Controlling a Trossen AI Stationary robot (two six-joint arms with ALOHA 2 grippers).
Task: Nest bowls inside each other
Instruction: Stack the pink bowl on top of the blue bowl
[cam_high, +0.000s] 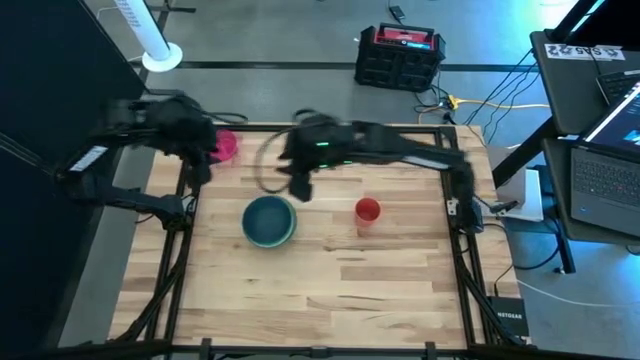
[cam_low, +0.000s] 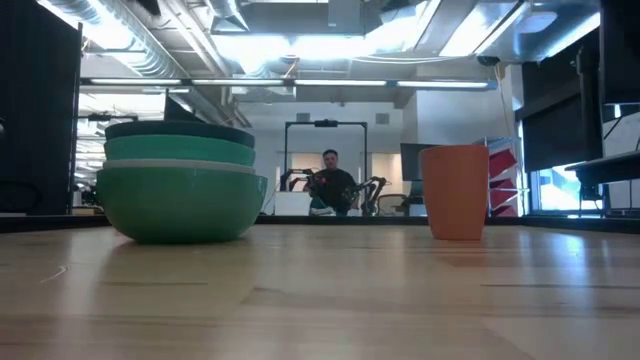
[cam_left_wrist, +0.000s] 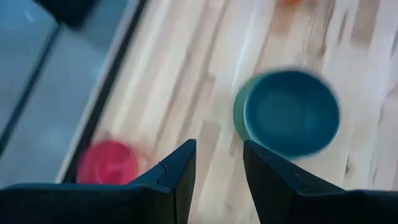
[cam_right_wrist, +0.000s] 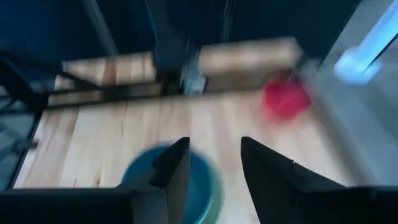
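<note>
**Bowls stacked mid-table, pink bowl apart at the far left corner**

The table (cam_high: 330, 290) is pale wood planks in a dark frame. Both arms reach over its far half. The left gripper (cam_left_wrist: 217, 165) hangs over the table's far-left corner; its two dark fingers stand apart with nothing between them. The right gripper (cam_right_wrist: 211, 165) hangs above the table just behind the stack, over its far side; its fingers too are spread and hold nothing.

The stack (cam_low: 180, 190) of nested bowls sits on the table left of centre. From the side, a teal bowl is at the bottom, a paler green rim shows above it, and a dark blue bowl (cam_high: 268, 220) is on top. Whether another bowl lies inside cannot be told.

The pink bowl (cam_high: 228, 146) rests alone at the far-left corner, well apart from the stack, near the left gripper.

An orange cup (cam_high: 367, 211) stands upright to the right of the stack, near but not touching.
</note>
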